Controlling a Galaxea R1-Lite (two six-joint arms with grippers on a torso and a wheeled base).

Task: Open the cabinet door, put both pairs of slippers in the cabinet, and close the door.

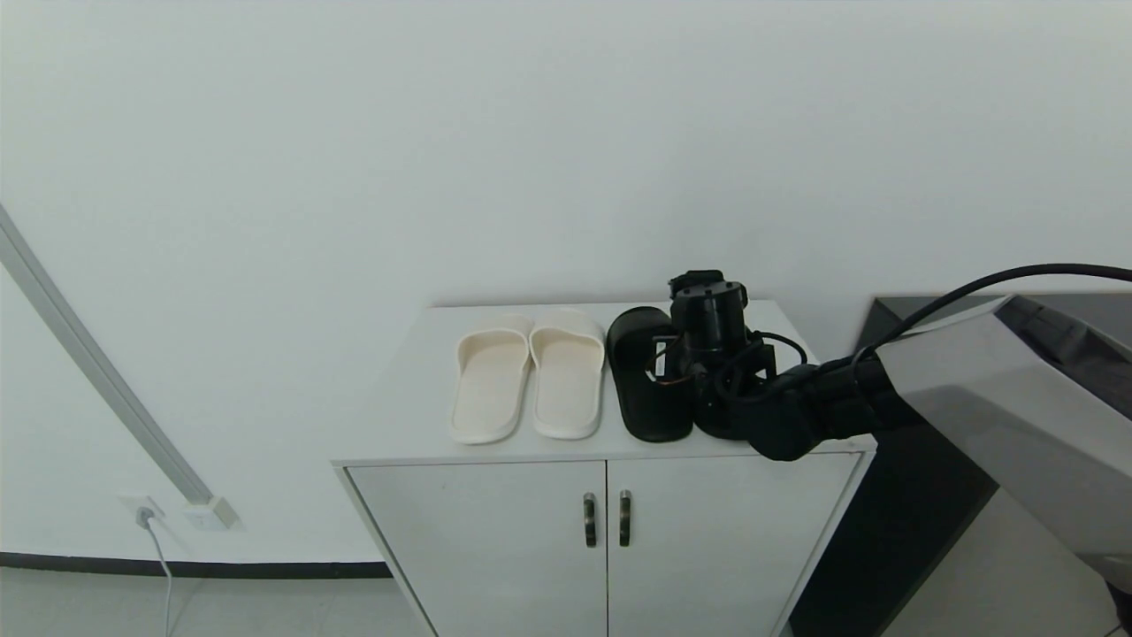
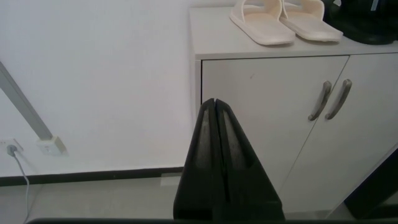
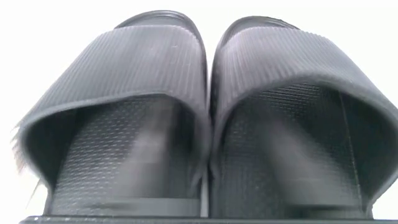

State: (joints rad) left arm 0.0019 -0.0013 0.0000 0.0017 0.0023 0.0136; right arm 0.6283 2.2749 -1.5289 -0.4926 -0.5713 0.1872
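Right gripper [image 1: 700, 367] sat on the black slippers [image 1: 646, 407], right of centre on the surface [image 1: 398, 416] atop the cabinet [image 1: 482, 566]; its jaws were open, though I couldn't tell whether they were moving. I'd pinch both straps together and lift straight up. Left gripper [image 2: 215, 124] was out in front of the cabinet, about level with its top, jaws clenched and empty. Cream slippers [image 1: 566, 380] lay just beside the black pair. Both doors [image 1: 725, 540] were shut, blocking storage.

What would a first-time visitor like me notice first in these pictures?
Probably the two pairs of slippers lined up on top of the white cabinet: a cream pair on the left and a black pair beside it. The robot's black right arm hangs over the black pair, hiding one slipper, and the cabinet's two doors below are shut.
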